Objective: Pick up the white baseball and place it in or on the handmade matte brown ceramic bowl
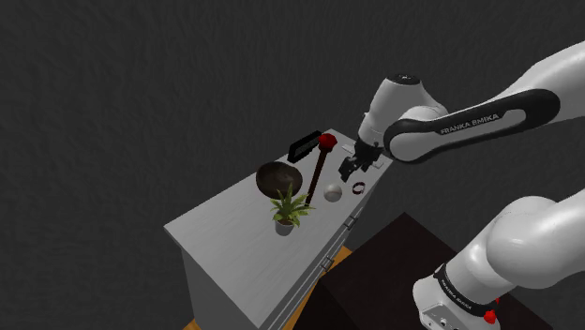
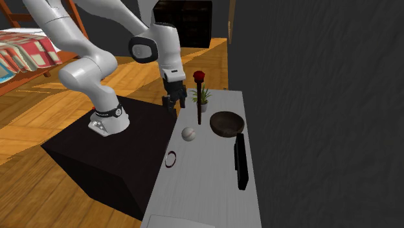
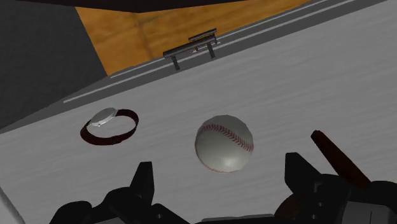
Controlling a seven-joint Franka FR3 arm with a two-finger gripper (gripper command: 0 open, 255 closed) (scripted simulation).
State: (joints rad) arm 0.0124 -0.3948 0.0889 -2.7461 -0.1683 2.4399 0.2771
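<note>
Two fingers (image 3: 143, 181) of the hand (image 2: 169, 102) stand apart, empty, above the white baseball (image 3: 224, 144), which rests on the grey desk (image 2: 207, 188) near the brown bowl (image 2: 226, 123). The approach looks to be the step in hand. Next, the hand should descend, straddle the ball and close.

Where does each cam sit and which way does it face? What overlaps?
Shoulder view: beside and slightly behind the stand, looking down over the grey cabinet top; shows the arm and gripper.
Second exterior view: off the cabinet's opposite end, facing back along the top toward the arm; shows arm, gripper and stand.
Wrist view: on the hand, looking down at the baseball, which lies between the open fingers, untouched.
Shared: both exterior views hold the baseball, brown bowl and potted plant.
</note>
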